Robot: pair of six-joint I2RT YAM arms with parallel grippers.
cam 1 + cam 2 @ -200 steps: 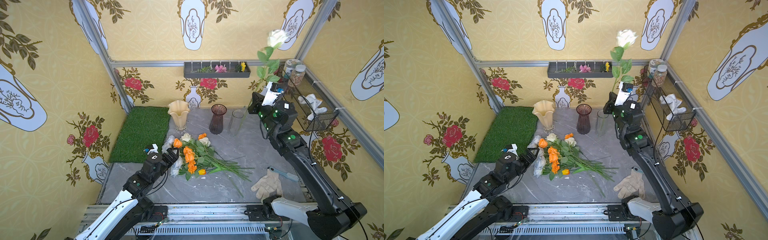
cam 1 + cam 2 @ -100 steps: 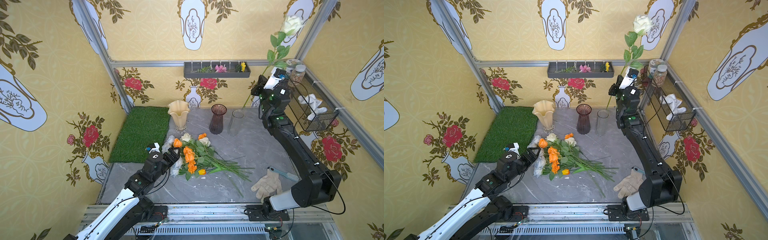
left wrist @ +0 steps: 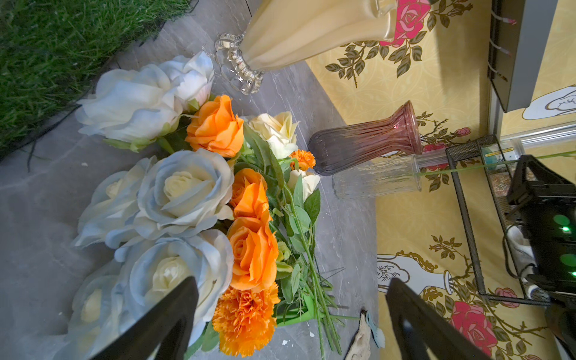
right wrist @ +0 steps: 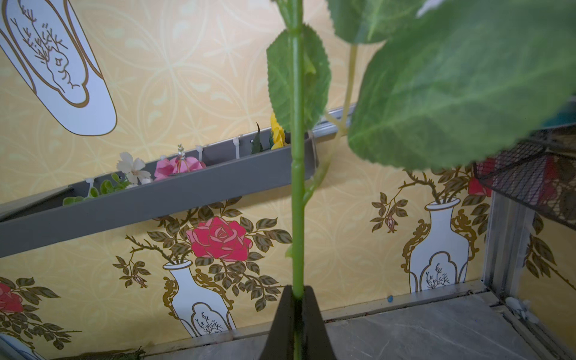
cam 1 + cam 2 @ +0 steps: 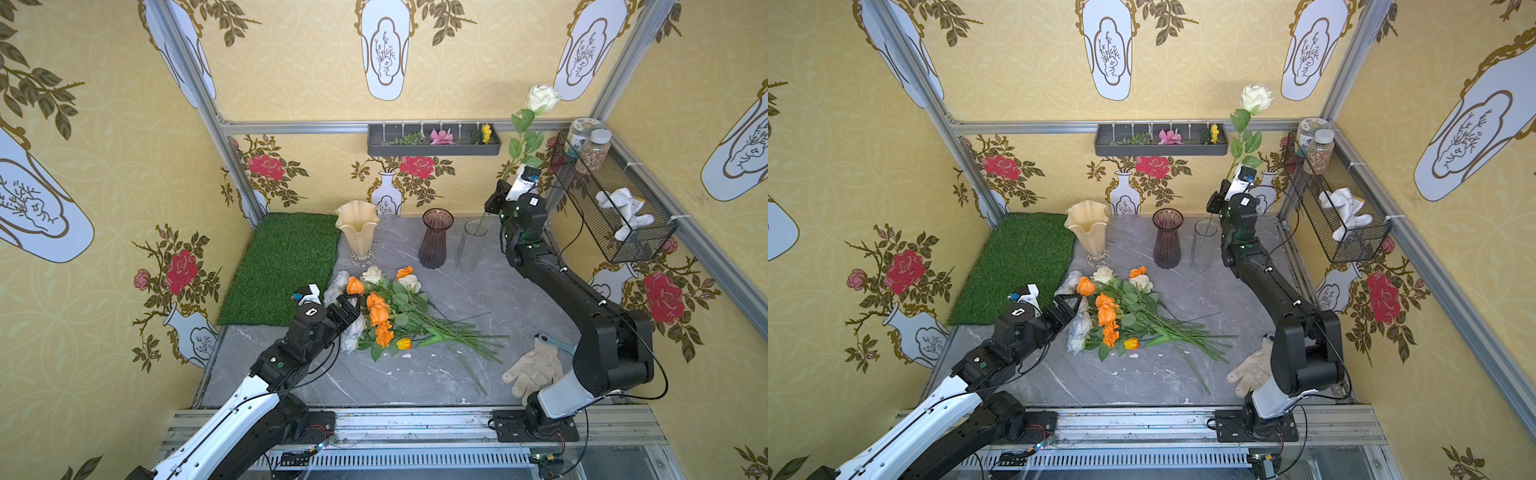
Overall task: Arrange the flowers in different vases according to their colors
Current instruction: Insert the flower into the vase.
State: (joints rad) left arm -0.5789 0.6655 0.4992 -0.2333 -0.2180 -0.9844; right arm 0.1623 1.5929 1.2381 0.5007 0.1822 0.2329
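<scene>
While the right gripper (image 4: 297, 297) pinches the thin green stem of the long cream-white artificial rose (image 5: 541, 98), the stem's lower end meets the mouth of the clear glass cylinder vase (image 5: 471, 245). Expect a light, flexible, top-heavy flower; hold mid-stem, below the leaves. The left gripper (image 3: 293, 282) hovers, jaws spread, beside the mixed flower pile (image 5: 378, 309).

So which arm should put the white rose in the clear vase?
Right. The right hand is shut on the white rose, low on its stem, and the stem's end hangs at the mouth of the clear vase. The left hand is open and empty, down by the flower pile.
</scene>
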